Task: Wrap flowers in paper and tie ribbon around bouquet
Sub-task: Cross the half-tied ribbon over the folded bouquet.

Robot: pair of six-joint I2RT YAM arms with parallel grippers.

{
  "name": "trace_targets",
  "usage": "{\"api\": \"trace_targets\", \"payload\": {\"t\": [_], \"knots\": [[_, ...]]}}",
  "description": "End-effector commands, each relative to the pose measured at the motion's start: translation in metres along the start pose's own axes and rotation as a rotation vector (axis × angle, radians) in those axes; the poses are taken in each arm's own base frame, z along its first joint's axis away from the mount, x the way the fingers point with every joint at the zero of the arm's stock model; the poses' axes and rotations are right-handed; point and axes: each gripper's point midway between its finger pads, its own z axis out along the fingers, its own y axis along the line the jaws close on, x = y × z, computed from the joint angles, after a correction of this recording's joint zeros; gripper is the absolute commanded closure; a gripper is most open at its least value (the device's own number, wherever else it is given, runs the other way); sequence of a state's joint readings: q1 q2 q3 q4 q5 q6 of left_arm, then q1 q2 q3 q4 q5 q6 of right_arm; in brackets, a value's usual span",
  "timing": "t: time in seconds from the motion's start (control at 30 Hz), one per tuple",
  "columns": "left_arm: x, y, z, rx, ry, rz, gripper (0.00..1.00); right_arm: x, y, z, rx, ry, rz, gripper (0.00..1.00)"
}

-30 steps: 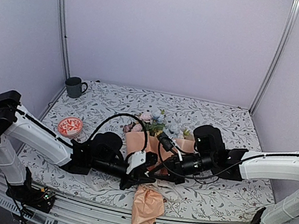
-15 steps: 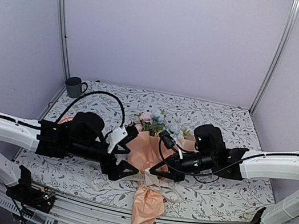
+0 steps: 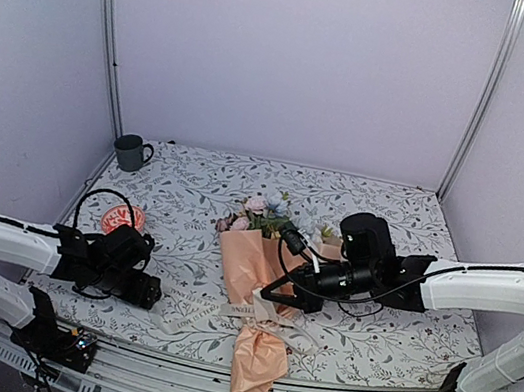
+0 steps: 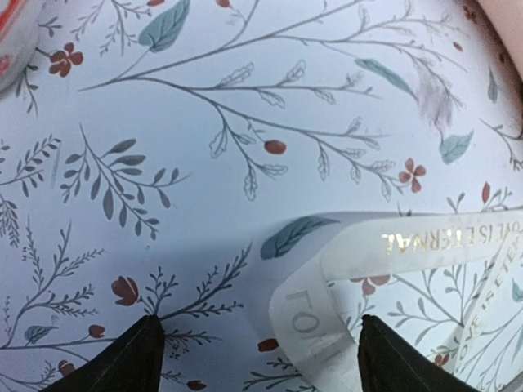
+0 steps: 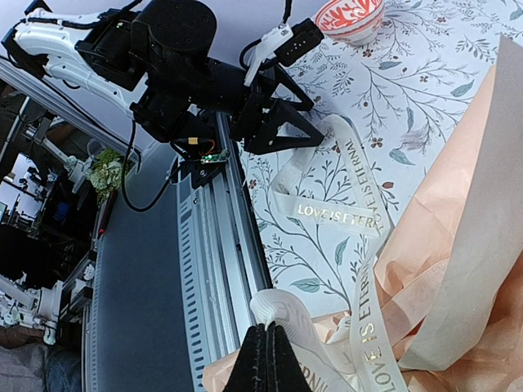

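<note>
The bouquet of pink, blue and yellow flowers in a peach-orange paper cone [image 3: 253, 260] lies mid-table with its blooms at the far end. The cream-white, gold-lettered ribbon [image 3: 207, 308] lies across its narrow near part. The right gripper [image 5: 263, 347], fingers pressed together, pinches this ribbon. To the left, the left gripper [image 4: 257, 359] stands spread over the ribbon's loose end on the leaf-printed tablecloth [image 3: 382, 207].

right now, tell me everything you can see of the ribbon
The ribbon is a long, narrow, cream-white strip, thin and slightly see-through, printed in gold with LOVE IS ETERNAL. Untied, it lies in loose loops on the leaf-print tablecloth, one end curled just ahead of the open left jaws, not gripped. Its other stretch crosses the crumpled peach paper, where the shut right jaws appear to pinch a fold of it.
</note>
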State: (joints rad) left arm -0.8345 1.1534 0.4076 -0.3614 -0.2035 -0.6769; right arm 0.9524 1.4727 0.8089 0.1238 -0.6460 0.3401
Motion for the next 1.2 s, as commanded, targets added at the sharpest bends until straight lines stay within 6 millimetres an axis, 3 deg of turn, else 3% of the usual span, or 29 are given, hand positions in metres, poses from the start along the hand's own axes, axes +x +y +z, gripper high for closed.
{"api": "trace_targets", "payload": {"t": [0.0,0.07,0.17,0.27,0.33,0.4,0.5,0.57,0.67,0.8,0.93,1.07,1.17], "knots": [[0.011,0.007,0.01,-0.034,0.035,-0.041,0.28,-0.008,0.002,-0.002,-0.004,-0.014,0.003,1.0],[0.01,0.001,0.013,-0.005,0.037,-0.028,0.6,-0.007,-0.001,-0.001,0.005,-0.014,0.009,1.0],[0.003,-0.025,0.01,0.125,0.017,0.014,0.98,-0.006,-0.005,0.001,0.016,-0.012,0.029,1.0],[-0.012,-0.047,-0.006,0.223,-0.052,0.047,1.0,-0.007,-0.009,0.002,0.033,-0.014,0.047,1.0],[-0.03,-0.063,-0.03,0.287,-0.138,0.077,1.0,-0.009,-0.016,0.0,0.055,-0.027,0.067,1.0],[-0.057,-0.095,-0.072,0.394,-0.27,0.151,1.0,-0.012,-0.024,-0.003,0.078,-0.04,0.1,1.0],[-0.08,-0.161,-0.164,0.638,-0.501,0.351,1.0,-0.018,-0.034,-0.007,0.089,-0.06,0.154,1.0],[-0.08,-0.201,-0.217,0.782,-0.612,0.502,1.0,-0.022,-0.036,-0.007,0.082,-0.067,0.163,1.0],[-0.069,-0.264,-0.261,0.902,-0.653,0.736,1.0,-0.03,-0.037,-0.004,0.073,-0.065,0.167,1.0],[-0.027,-0.348,-0.283,1.078,-0.643,1.065,1.0,-0.04,-0.043,-0.005,0.076,-0.073,0.173,1.0],[-0.012,-0.409,-0.298,1.209,-0.699,1.248,1.0,-0.048,-0.045,-0.004,0.078,-0.06,0.164,1.0],[-0.004,-0.447,-0.294,1.277,-0.689,1.354,1.0,-0.054,-0.045,0.0,0.079,-0.033,0.139,1.0],[0.001,-0.461,-0.29,1.324,-0.685,1.377,1.0,-0.057,-0.043,0.002,0.072,-0.026,0.13,1.0]]}}
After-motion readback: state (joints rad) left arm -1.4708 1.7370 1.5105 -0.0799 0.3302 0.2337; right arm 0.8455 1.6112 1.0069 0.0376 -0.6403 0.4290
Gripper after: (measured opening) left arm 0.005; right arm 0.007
